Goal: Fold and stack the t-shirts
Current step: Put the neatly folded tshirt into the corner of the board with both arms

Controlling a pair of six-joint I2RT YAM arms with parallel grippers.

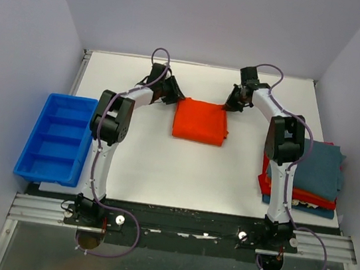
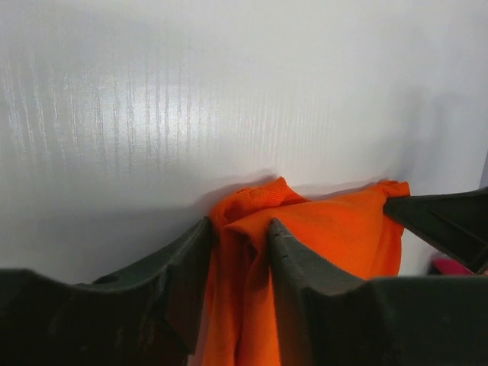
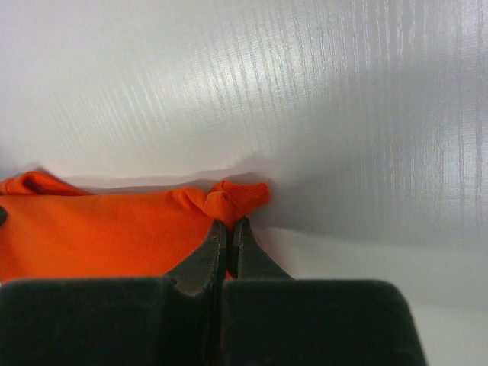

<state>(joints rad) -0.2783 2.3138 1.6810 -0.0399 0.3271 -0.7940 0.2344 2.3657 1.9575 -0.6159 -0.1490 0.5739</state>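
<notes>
left fingers [image 2: 183, 263] are closing on shirt [image 1: 199, 121] corner, right fingers [image 3: 200, 267] pinch opposite corner; held edge runs between them, rest lies behind both on desk [image 1: 161, 173]

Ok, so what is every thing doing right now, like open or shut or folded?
Bright orange-red cloth t-shirt: folded, lying on the white table.
Left gripper: closing on its far left corner.
Right gripper: shut on its far right corner.
Pile of dark teal, red and blue cloth t-shirts: folded, stacked at the table's right edge.
Rigid blue plastic bin: upright, beside the table's left edge.
</notes>
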